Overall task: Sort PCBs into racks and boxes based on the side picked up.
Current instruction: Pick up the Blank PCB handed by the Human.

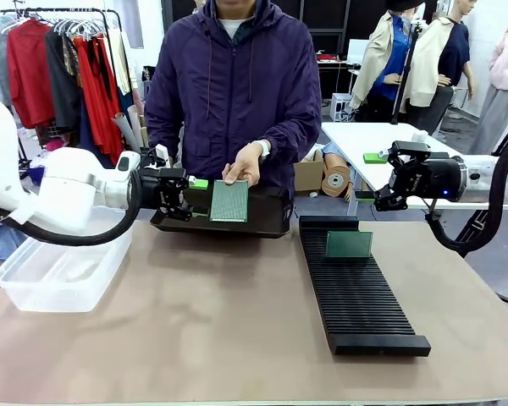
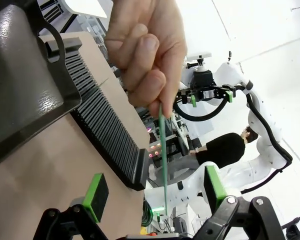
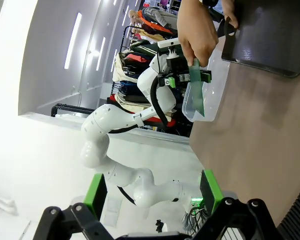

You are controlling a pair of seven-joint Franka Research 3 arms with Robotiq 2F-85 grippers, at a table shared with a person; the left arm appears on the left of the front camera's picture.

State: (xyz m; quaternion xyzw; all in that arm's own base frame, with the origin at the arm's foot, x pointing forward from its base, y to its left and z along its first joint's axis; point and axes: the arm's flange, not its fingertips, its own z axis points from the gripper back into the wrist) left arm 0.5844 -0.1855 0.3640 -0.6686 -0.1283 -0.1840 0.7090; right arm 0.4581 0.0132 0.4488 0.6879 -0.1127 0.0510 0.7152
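Your left gripper (image 1: 190, 197) has its jaws apart, just beside the thin, grid-faced PCB (image 1: 229, 201). A hand (image 1: 244, 165) holds that board upright over the smooth dark tray (image 1: 271, 222) at the table's (image 1: 195, 321) far edge. A second PCB (image 1: 349, 244) stands in the ribbed black rack (image 1: 360, 296). The right gripper (image 1: 383, 178) has its jaws apart and holds nothing.

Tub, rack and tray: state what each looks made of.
The tub: translucent plastic, seemingly; the table shows through its walls. The rack: matte black, finely ribbed, probably plastic. The tray: smooth, dark, softly glossy; plastic or coated metal, unclear.
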